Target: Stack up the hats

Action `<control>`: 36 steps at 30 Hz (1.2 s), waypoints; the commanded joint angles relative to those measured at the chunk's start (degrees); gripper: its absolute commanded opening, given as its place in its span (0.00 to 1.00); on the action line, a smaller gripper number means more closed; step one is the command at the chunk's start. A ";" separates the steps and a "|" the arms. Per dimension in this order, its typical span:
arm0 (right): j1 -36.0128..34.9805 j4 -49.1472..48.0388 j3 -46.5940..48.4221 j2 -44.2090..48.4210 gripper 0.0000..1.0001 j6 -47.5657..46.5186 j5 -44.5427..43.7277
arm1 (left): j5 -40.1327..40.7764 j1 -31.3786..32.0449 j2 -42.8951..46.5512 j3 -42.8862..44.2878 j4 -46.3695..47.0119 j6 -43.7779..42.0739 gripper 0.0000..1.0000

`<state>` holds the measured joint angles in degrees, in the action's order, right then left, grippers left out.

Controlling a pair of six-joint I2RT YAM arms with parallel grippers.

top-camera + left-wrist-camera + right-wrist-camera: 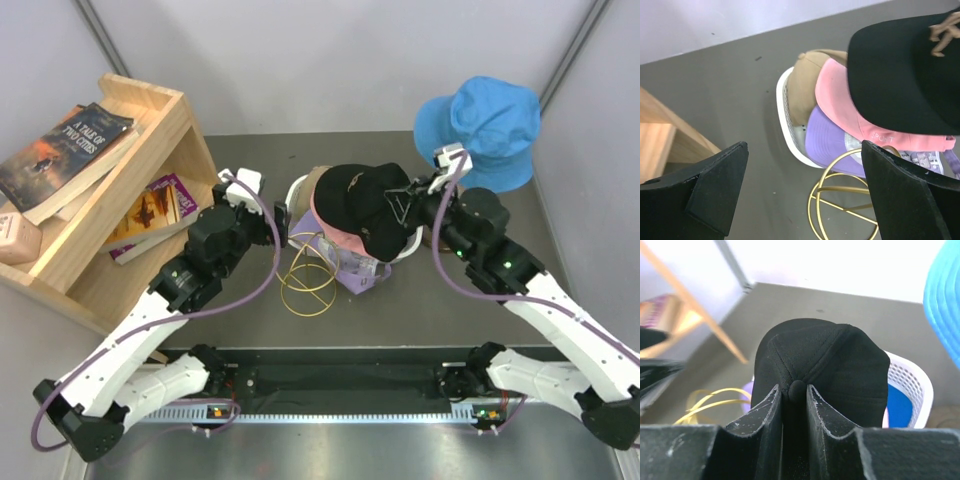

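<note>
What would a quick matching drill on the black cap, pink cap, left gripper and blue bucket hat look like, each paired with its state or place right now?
Things:
1. black cap
2. pink cap
3. left gripper
4. blue bucket hat

States or places:
A. open, holding nothing
B. pinched at its crown by the right gripper
C. at the far right, apart from the pile
D. in the pile, right under the black cap

Pairs: 1-B, 2-D, 3-A, 4-C
</note>
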<state>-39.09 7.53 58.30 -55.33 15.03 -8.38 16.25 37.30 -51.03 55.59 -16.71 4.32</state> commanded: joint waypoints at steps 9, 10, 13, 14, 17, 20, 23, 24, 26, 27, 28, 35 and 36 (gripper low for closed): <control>-4.32 2.76 10.43 5.15 0.06 1.32 16.02 | 5.28 -0.30 8.66 5.14 3.17 -2.03 0.99; -4.76 2.41 10.43 5.15 0.06 1.50 16.90 | 5.72 -0.30 9.36 5.57 3.52 -2.29 0.99; -6.69 1.26 10.43 4.27 0.06 2.64 18.92 | 6.34 -0.30 8.93 7.24 2.30 -2.73 0.99; -7.22 1.00 10.25 3.48 0.06 3.07 19.54 | 6.25 -0.30 8.66 7.77 1.95 -2.65 0.99; -10.47 -0.23 9.55 1.38 0.06 3.52 19.72 | 4.85 -0.30 8.49 9.00 2.03 -1.77 0.99; -13.37 -1.81 8.76 -1.26 0.06 3.52 18.84 | 3.79 -0.30 8.05 9.27 2.82 -1.24 0.99; -15.31 -2.52 8.41 -3.98 0.06 2.73 17.26 | 3.09 -0.30 6.73 9.18 2.82 -0.89 0.99; -15.92 -2.78 8.23 -4.69 0.06 2.12 16.82 | 2.39 -0.38 6.47 9.01 2.82 -0.71 0.99; -16.19 -3.22 7.97 -6.36 0.06 1.59 15.59 | 1.07 -0.30 5.76 7.96 2.82 -0.71 0.99; -16.19 -3.66 7.71 -6.89 0.06 1.15 15.33 | -0.42 -0.30 5.50 6.82 3.43 -0.80 0.99; -16.19 -3.92 7.27 -8.11 0.06 1.15 14.80 | -1.30 -0.30 4.89 6.20 3.79 -0.80 0.99; -16.19 -5.33 6.04 -12.61 0.07 -0.43 15.06 | -4.91 -0.30 2.16 2.94 5.02 0.08 0.99; -16.19 -6.03 5.77 -12.87 0.08 -0.35 15.32 | -4.83 -0.30 1.81 2.42 5.11 0.08 0.99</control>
<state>-54.63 7.79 64.49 -67.46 16.03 7.20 13.47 37.19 -48.71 59.27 -15.38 3.49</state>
